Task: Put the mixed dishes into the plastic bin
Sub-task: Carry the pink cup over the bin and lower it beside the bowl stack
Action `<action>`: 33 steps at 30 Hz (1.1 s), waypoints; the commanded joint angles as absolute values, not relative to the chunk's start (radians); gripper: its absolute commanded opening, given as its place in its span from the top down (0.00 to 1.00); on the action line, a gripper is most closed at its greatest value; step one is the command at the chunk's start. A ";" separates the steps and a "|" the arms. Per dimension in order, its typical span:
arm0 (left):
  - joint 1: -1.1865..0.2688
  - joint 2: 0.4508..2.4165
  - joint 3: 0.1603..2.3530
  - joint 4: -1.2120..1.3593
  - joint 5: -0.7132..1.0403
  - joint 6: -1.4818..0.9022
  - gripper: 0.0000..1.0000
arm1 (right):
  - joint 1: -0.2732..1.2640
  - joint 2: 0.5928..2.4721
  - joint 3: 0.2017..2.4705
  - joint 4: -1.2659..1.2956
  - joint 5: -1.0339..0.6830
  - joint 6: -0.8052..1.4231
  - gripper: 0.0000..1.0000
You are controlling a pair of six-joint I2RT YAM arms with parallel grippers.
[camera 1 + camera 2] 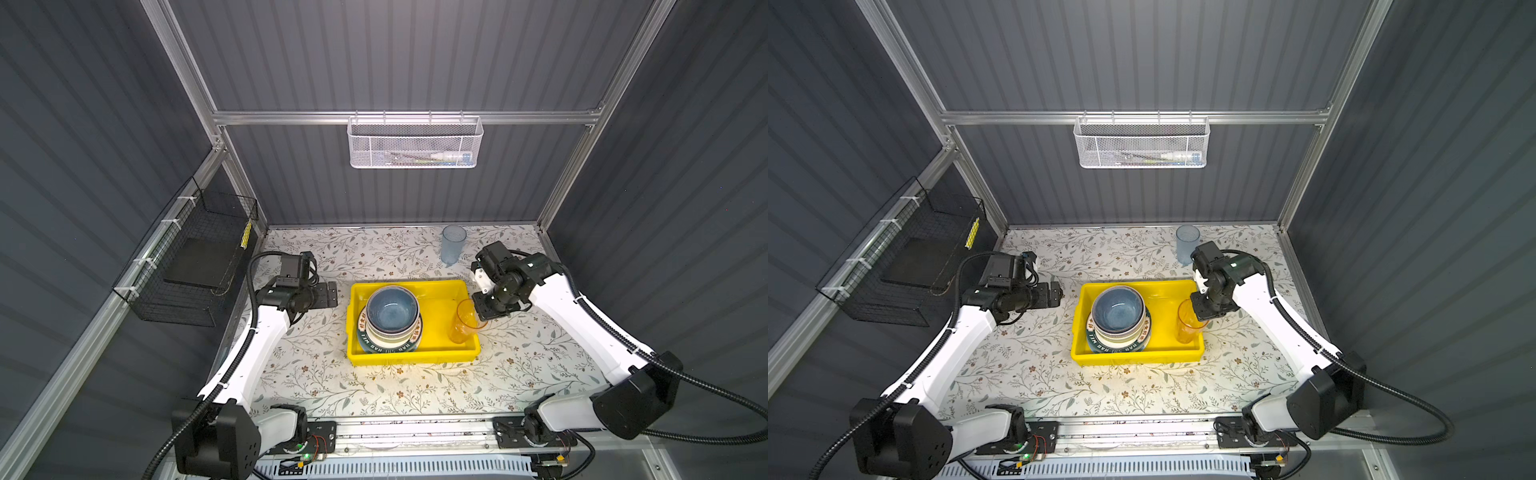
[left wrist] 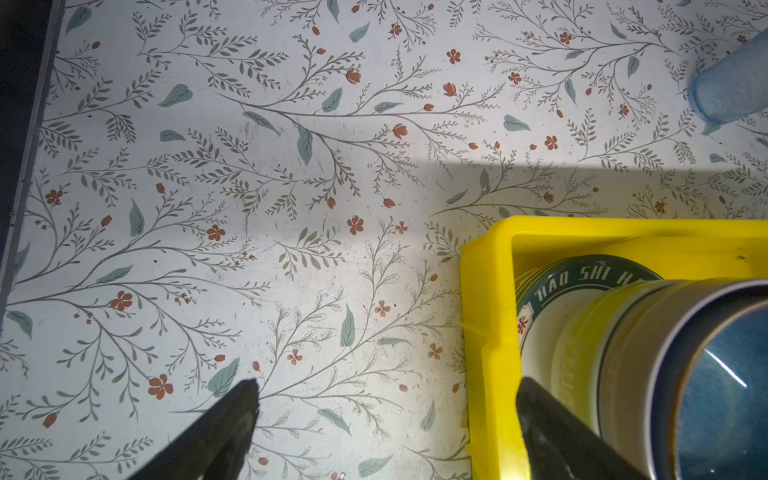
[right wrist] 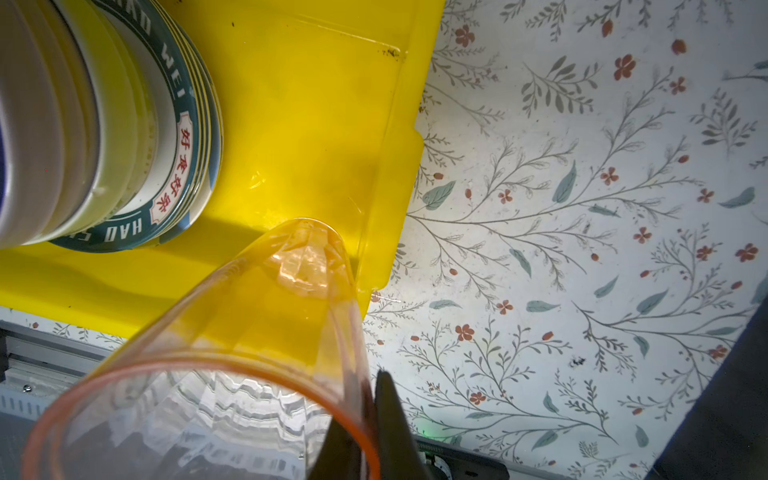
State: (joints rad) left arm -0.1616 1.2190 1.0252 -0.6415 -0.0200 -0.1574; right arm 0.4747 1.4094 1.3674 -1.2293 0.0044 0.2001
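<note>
Evidently the right gripper (image 3: 368,415) was clenched on the rim of the orange tumbler (image 3: 257,332) — wall between its fingers (image 3: 392,419) — so its base reached below them into the yellow bin (image 1: 415,358), while the left gripper (image 2: 386,386) stood spread, empty.

The plate rim (image 2: 582,276) reads "HAO SHI", "WEI" and red Chinese characters.
</note>
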 commanded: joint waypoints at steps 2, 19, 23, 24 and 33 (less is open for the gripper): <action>-0.153 1.191 1.014 -0.645 -0.022 -0.159 0.02 | 0.496 1.444 1.376 -1.276 0.033 0.219 1.00; -0.153 1.189 1.014 -0.645 -0.020 -0.158 0.02 | 0.577 1.567 1.370 -1.298 0.077 0.233 0.97; -0.153 1.190 1.013 -0.644 -0.021 -0.157 0.02 | 0.581 1.574 1.360 -1.286 0.073 0.236 0.96; -0.153 1.189 1.013 -0.645 -0.021 -0.157 0.02 | 0.583 1.574 1.357 -1.282 0.071 0.237 0.95; -0.153 1.194 1.013 -0.646 -0.019 -0.157 0.02 | 0.585 1.563 1.318 -1.251 0.054 0.243 0.86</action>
State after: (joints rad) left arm -0.1616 1.2079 1.0252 -0.6415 -0.0200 -0.1574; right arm 0.5797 1.5745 1.3304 -1.2442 0.0597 0.2317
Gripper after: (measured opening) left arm 0.977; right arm 0.140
